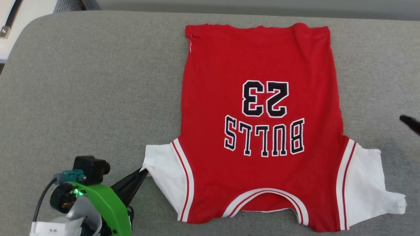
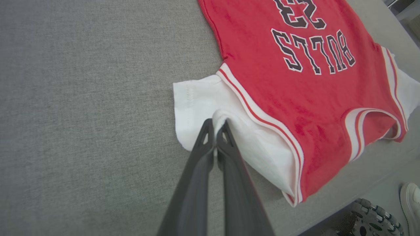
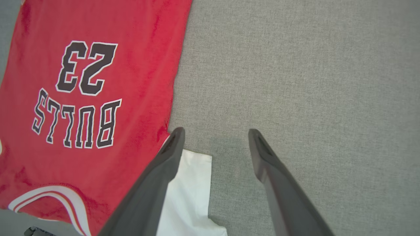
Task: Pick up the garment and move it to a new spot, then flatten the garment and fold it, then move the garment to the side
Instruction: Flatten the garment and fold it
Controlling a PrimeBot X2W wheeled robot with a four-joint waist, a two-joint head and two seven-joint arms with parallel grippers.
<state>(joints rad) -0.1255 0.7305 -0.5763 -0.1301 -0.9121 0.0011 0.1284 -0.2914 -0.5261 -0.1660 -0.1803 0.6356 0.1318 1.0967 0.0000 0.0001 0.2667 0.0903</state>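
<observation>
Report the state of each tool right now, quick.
Left tool: shut, pinching the white sleeve of the garment.
Right tool: open, holding nothing, beside the garment's other sleeve.

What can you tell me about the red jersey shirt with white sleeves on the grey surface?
The soft-looking red jersey-style T-shirt has white sleeves, red-and-white striped trim at shoulders and collar, and black, white-edged "23" and "BULLS". It lies spread flat, print up, on the grey fabric surface, collar toward the robot. The left gripper, shut, pinches its white sleeve; the open right gripper hangs beside the other sleeve.
</observation>
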